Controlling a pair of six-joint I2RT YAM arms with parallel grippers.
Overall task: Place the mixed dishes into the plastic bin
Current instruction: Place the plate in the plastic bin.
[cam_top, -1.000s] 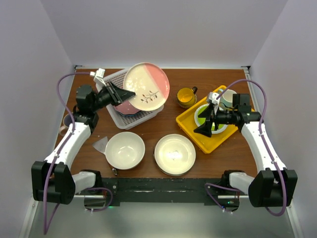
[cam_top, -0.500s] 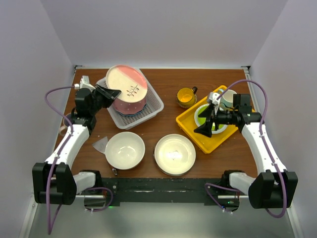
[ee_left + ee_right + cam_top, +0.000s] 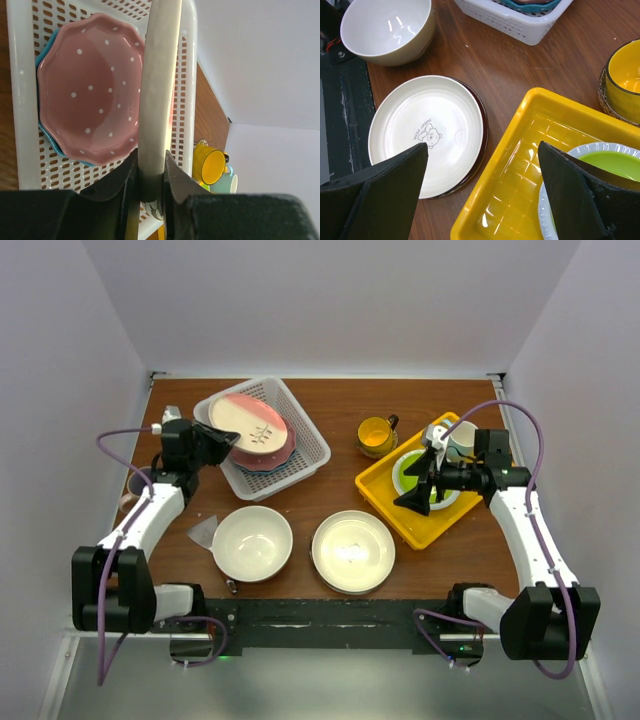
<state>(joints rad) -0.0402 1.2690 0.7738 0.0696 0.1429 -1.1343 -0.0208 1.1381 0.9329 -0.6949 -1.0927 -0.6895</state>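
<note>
The white plastic bin point(image 3: 312, 447) point(image 3: 24, 100) stands at the back left. It holds a pink dotted plate point(image 3: 278, 454) point(image 3: 90, 95) on a blue plate point(image 3: 48, 137). My left gripper point(image 3: 222, 443) point(image 3: 150, 175) is shut on the rim of the cream-pink plate point(image 3: 248, 422) point(image 3: 159, 85), which tilts low over the pink plate. The large cream bowl point(image 3: 252, 542) point(image 3: 387, 27) and the white plate on a dark brown plate point(image 3: 352, 551) point(image 3: 427, 132) sit near the front. The yellow mug point(image 3: 377, 434) point(image 3: 625, 75) stands mid-table. My right gripper point(image 3: 420, 495) point(image 3: 482, 185) hangs open over the tray's edge, holding nothing.
A yellow tray point(image 3: 400, 508) point(image 3: 520, 165) on the right holds a lime-green plate point(image 3: 418, 476) point(image 3: 610, 167) and a white cup point(image 3: 460, 438). A small translucent piece point(image 3: 205, 532) lies left of the cream bowl. Walls close in on three sides.
My left arm has swung left and down, carrying the cream-pink plate from nearly flat above the bin to tilted low over the pink plate. The right arm has not moved.
</note>
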